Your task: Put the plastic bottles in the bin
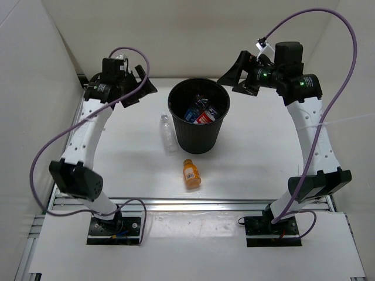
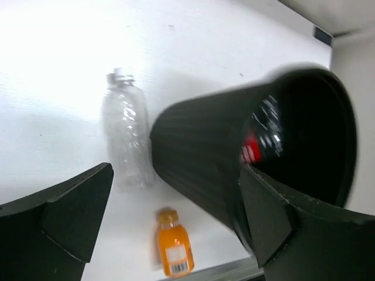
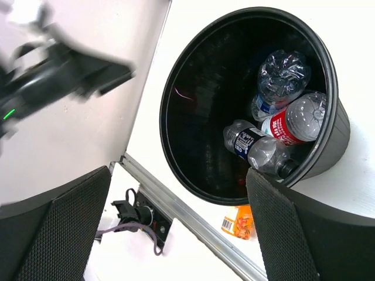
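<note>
Three bottles [image 3: 291,125] down in the bin [image 1: 198,140]! Clear bottle [image 1: 168,132] waits at its nine o'clock, orange bottle [image 1: 191,173] at six. Left pincer [image 2: 176,175], right pincer [image 3: 179,175]: both spread apart, empty.

Robotics lab cell — white panel walls [image 1: 35,64], aluminium rail [image 1: 193,203], 2 bolted arms [image 1: 88,140].

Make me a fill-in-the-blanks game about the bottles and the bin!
The bin holds ___ bottles.
In the top view, the clear bottle lies on the bin's ___ side.
The bottle nearest the arms' bases is coloured ___.
Missing words: three; left; orange.
</note>
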Controlling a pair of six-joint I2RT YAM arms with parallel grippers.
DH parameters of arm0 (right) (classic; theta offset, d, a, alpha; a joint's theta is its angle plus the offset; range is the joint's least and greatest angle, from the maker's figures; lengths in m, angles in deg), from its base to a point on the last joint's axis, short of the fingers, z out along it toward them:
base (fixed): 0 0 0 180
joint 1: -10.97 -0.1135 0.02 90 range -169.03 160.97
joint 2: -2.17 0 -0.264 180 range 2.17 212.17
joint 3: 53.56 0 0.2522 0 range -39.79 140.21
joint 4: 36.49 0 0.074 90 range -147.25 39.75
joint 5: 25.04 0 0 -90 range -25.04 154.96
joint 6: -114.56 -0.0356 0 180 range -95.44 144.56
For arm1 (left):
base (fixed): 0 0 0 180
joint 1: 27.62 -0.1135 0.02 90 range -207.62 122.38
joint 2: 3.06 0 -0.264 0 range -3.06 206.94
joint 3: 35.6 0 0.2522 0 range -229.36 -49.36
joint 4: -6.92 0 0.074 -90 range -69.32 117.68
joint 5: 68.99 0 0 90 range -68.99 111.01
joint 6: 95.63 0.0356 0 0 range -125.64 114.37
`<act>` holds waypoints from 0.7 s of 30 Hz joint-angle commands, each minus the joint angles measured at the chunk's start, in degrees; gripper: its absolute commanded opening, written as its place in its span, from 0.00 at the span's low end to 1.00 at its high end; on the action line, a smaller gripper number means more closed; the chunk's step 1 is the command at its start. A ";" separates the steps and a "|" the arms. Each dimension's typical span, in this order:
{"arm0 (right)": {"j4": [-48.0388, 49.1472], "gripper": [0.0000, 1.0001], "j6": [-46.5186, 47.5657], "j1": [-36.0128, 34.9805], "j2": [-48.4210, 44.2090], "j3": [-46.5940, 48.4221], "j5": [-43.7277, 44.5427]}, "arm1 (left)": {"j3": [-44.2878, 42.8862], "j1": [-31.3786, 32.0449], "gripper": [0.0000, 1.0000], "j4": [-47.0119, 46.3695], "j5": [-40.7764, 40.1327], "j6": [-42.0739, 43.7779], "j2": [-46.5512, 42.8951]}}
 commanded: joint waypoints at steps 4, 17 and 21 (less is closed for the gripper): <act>2.81 1.00 1.06 0.35 -1.11 -0.88 -0.71 | 6.75 -7.58 1.00 -5.08 16.07 -4.72 11.17; 2.29 1.00 1.58 1.41 1.08 0.79 -1.76 | 5.01 -3.54 1.00 -6.84 20.40 1.26 28.58; 2.29 1.00 2.11 1.41 1.70 1.50 -1.76 | 7.11 -2.40 1.00 -6.84 20.39 2.57 32.10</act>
